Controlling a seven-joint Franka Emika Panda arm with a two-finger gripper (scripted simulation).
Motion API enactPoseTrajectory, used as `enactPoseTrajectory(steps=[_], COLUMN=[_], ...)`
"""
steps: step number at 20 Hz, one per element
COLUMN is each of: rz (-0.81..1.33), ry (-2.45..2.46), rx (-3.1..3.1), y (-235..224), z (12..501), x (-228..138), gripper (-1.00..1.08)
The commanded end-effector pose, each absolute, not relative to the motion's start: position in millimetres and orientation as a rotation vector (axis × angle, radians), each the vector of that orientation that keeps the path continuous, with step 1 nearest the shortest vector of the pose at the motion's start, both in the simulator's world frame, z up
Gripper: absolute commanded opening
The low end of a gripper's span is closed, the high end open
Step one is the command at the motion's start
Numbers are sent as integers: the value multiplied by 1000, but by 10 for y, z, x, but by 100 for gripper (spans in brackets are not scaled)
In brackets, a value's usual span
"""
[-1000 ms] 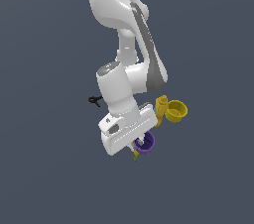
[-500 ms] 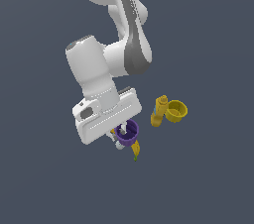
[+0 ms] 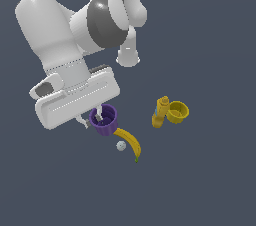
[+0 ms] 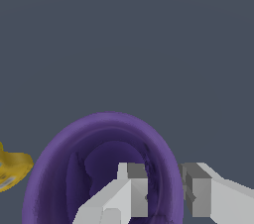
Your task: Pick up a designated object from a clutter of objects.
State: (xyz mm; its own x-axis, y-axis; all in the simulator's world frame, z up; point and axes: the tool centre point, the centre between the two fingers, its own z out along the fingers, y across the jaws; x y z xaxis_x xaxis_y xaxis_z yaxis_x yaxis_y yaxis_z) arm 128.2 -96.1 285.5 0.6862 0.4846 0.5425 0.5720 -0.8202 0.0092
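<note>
The white robot arm [image 3: 75, 45] hangs over a scatter of small items on a flat dark grey floor [image 3: 210, 185], its broad hand section filling the exterior view's left. The gripper [image 4: 164, 191] is clamped on the purple cup [image 3: 104, 121]: in the wrist view one finger [image 4: 130, 188] sits inside the cup's mouth and the other stands just outside its wall, with the rim pinched between the two pads. The cup's open mouth faces the wrist camera, its dark purple interior and thick rounded lip taking up much of that picture.

In the exterior view the purple cup sits directly beneath the gripper body, mouth upward, partly hidden by the hand above it. Whether its base is on the floor or clear of it cannot be told from either view. A banana [image 3: 131, 143] curves away from the cup's lower edge toward the exterior view's right, its near end just beside the cup. A small white ball [image 3: 120, 145] lies just below the cup, close against the banana's inner curve. Well apart from the cup, further toward the exterior view's right, a yellow bottle [image 3: 160, 112] and a yellow cup [image 3: 177, 111] stand touching each other, the yellow cup's mouth open upward. A sliver of yellow [image 4: 11, 169] shows at the wrist view's edge beside the purple cup.
</note>
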Motion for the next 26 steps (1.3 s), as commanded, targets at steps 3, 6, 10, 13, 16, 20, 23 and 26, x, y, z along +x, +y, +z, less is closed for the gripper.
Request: enactPoseTrajectory(steps=[3, 6, 10, 13, 16, 20, 23, 26], rz=[-810, -809, -808, -807, -806, -805, -804, -804], ry=[-863, -862, -860, -857, -855, -853, -852, -851], rx=[-2733, -2733, -2733, -2734, -2735, -2736, -2736, -2736], y=[-1283, -1486, -1735, -1901, -2029, -2146, -2192, -2209], z=[3215, 3433, 3702, 3868, 3998, 4114, 4162, 4176], x=[1228, 1197, 1160, 1140, 1125, 1116, 1114, 1113], gripper=[-100, -100, -100, -100, -100, -100, -100, -100])
